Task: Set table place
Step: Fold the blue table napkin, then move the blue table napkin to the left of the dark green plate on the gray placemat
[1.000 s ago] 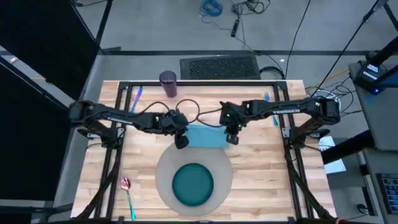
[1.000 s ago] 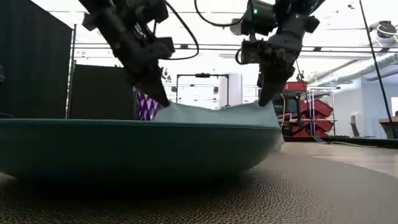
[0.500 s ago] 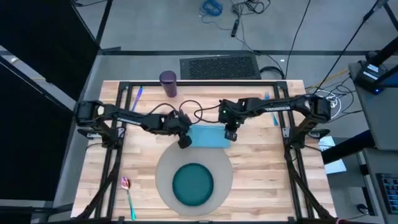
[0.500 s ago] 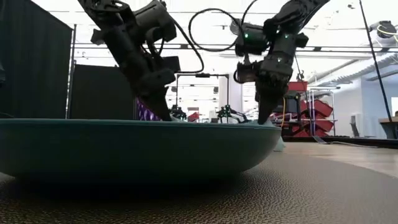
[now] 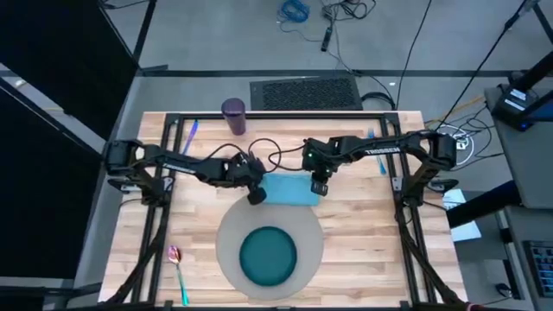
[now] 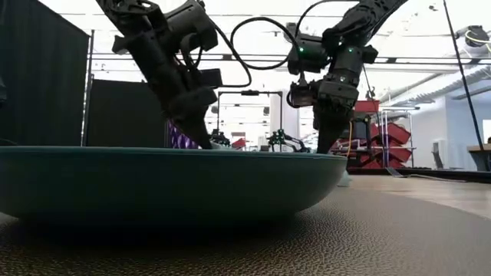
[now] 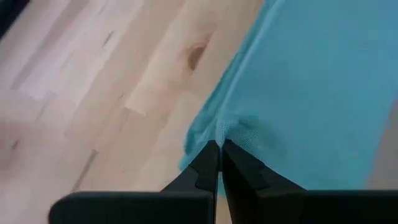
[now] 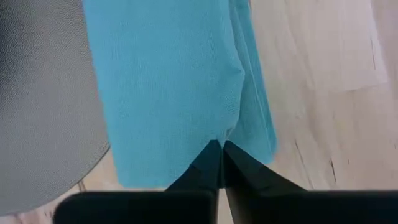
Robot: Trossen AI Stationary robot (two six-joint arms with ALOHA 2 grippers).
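Napkin pinched at both ends by two grippers, on the table beyond the mat.

One light blue napkin (image 5: 286, 189) lies flat on the wooden table (image 5: 363, 233), just behind the one round grey mat (image 5: 225, 250) that carries one teal plate (image 5: 268, 256). The left gripper (image 7: 219, 144) is clamped on the napkin's left edge, and the right gripper (image 8: 221, 144) is clamped on its right edge, fingers pressed together on cloth. One purple cup (image 5: 233, 115) stands at the far edge; one pink-bowled spoon (image 5: 177, 268) lies near the left front corner; blue cutlery (image 5: 189, 136) lies far left.
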